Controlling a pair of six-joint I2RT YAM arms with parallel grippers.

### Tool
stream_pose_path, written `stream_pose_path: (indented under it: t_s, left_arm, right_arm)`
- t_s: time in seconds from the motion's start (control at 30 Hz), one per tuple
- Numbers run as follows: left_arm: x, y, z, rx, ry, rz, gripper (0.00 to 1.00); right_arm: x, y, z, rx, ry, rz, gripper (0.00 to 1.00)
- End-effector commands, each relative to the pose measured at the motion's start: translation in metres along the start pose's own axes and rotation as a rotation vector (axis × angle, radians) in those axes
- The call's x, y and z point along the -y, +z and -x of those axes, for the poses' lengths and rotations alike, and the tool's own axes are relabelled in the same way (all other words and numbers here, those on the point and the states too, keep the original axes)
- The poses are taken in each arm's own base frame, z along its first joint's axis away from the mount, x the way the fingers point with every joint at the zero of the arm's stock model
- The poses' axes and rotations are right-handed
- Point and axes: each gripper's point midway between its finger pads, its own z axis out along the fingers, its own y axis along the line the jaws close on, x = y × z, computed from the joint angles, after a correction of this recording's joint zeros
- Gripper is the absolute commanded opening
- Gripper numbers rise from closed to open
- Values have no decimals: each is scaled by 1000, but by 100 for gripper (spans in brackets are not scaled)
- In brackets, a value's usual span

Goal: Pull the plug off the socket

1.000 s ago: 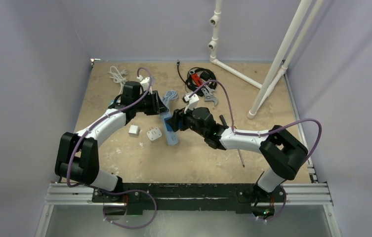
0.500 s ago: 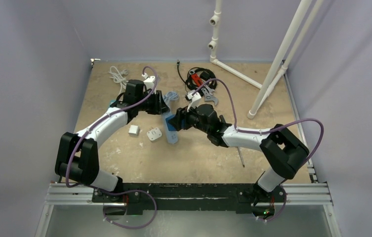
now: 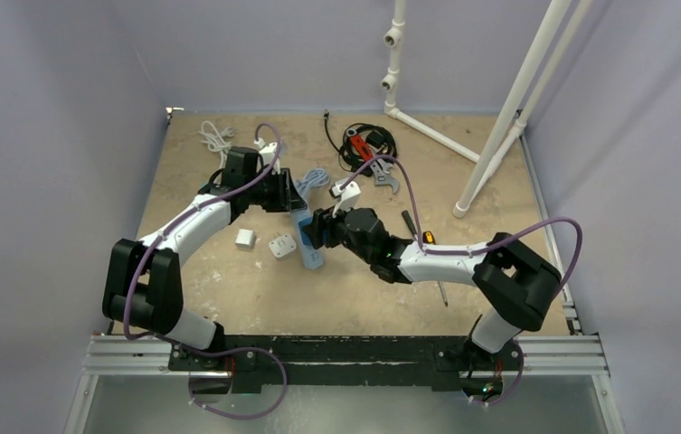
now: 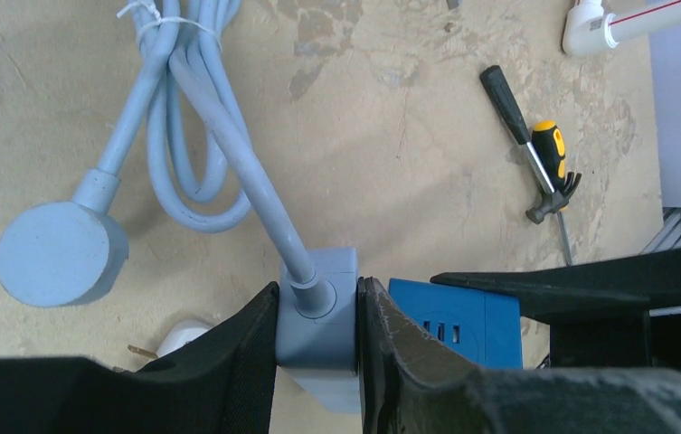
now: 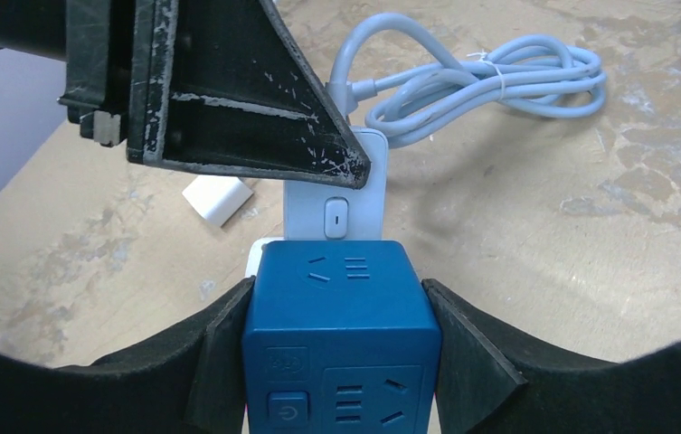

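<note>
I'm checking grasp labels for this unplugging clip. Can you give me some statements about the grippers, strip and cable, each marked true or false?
1. The left gripper clamps the pale power strip at its cable end. True.
2. The right gripper hangs open, clear of the blue cube plug. False: its fingers press on the cube's two sides.
3. The cube sits against the strip. True, as far as both wrist views show.
4. The strip's cable runs out straight. False: it lies tied in loops.
5. The cable's round plug lies ungripped on the table. True.
</note>
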Motion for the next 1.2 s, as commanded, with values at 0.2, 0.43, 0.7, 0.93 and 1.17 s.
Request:
stream_pose_path:
  t_s: [0.2,0.43,0.7,0.93,1.17]
  left_arm:
    - [-23,-4,13,37,30,95,0]
    - [-2,-6,12,32,130,33,0]
    - [-8,-4,11,23,122,72,0]
    - [-6,-1,12,32,81,28,0]
    - [-5,-4,62,197,-105,-137,0]
  right_arm:
    - [-28,-7,57,192,15,-9,0]
    - [1,-17,80,209,50,107,0]
    - [12,-19,91,240,35,73,0]
    - [13,-25,97,260,36,64,0]
    - [17,-33,108,302,47,40,0]
